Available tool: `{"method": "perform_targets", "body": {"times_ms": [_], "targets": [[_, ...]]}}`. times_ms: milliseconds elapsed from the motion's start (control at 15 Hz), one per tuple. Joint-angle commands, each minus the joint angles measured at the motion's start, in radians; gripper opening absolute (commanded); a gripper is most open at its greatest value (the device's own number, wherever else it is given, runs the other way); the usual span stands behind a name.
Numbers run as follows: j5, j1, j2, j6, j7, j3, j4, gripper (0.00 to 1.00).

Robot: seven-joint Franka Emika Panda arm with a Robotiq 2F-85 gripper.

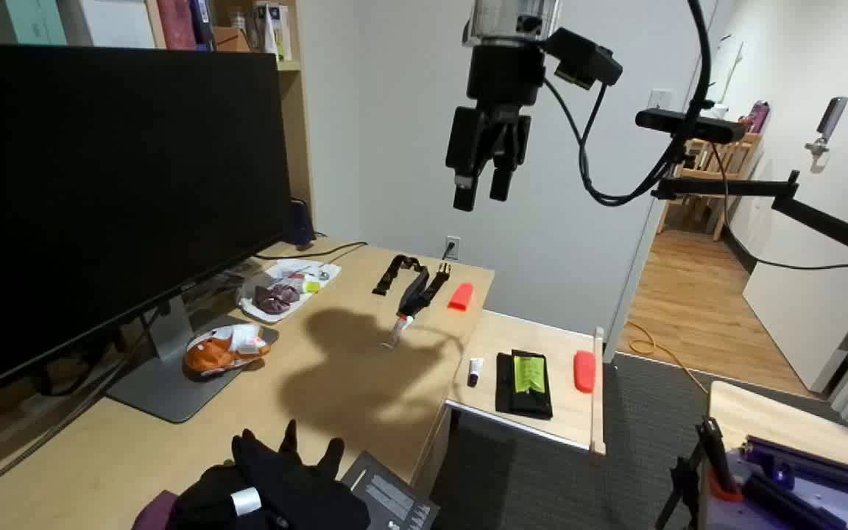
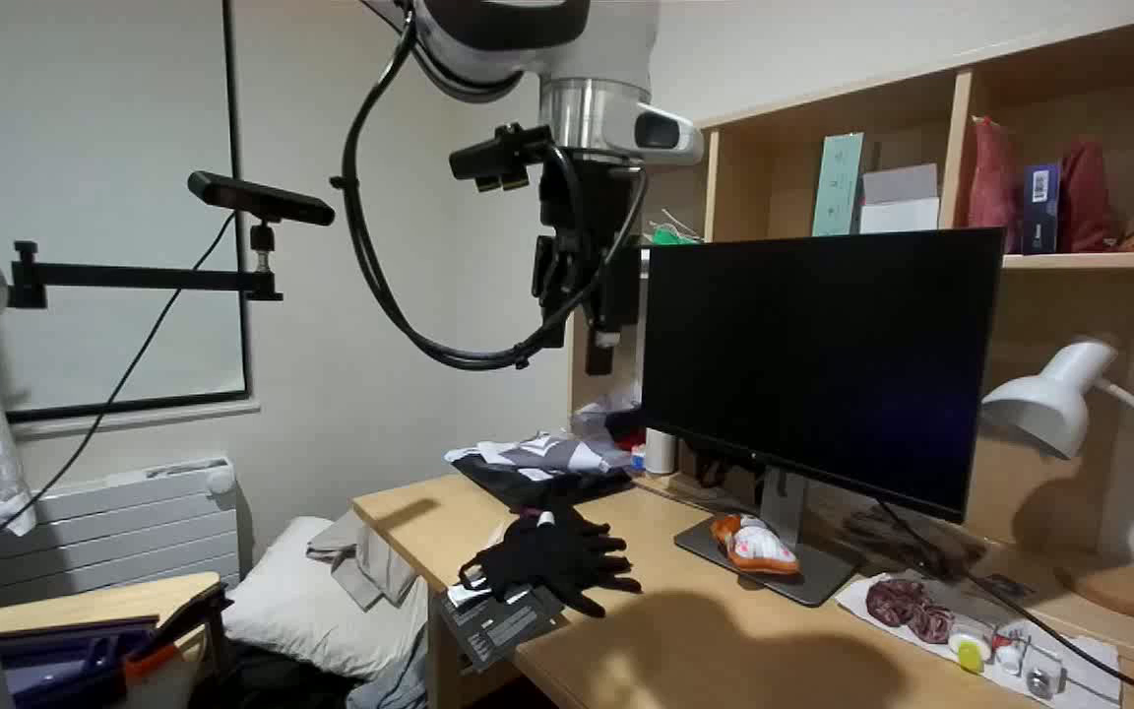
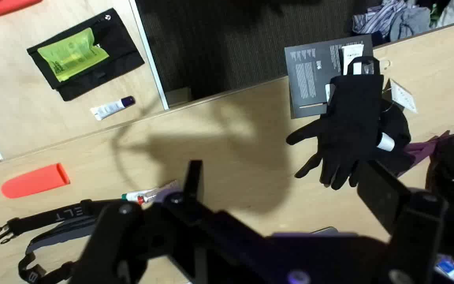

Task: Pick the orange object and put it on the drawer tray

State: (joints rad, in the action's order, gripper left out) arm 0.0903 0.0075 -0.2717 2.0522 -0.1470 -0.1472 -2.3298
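The orange object (image 1: 461, 297), a flat orange-red piece with one rounded end, lies on the desk beside a black belt. It also shows at the left of the wrist view (image 3: 36, 180). The drawer tray (image 1: 494, 335) is a shallow pale wood drawer pulled out beside the desk; it also shows in the wrist view (image 3: 10, 79). A second orange-red piece (image 1: 584, 371) lies in it by the front edge. My gripper (image 1: 481, 193) is high above the desk, open and empty. Its fingers stand wide apart in the wrist view (image 3: 282, 173).
The drawer holds a black pouch with a green packet (image 1: 529, 374) and a small tube (image 1: 475, 371). The desk holds the black belt (image 1: 424, 291), black gloves (image 2: 552, 556), a white tray (image 1: 328, 272) of small items, an orange-white heap (image 1: 221, 350) and a large monitor (image 2: 823, 364).
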Motion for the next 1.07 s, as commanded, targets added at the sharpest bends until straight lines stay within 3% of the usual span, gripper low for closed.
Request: {"method": "perform_targets", "body": {"times_ms": [0, 400, 1000], "targets": [[0.006, -0.021, 0.001, -0.003, -0.005, 0.019, 0.002, 1.0], [0.006, -0.062, 0.124, 0.185, 0.285, 0.033, 0.042, 1.0], [0.021, -0.095, 0.485, 0.151, 0.625, 0.002, 0.271, 1.0]]}}
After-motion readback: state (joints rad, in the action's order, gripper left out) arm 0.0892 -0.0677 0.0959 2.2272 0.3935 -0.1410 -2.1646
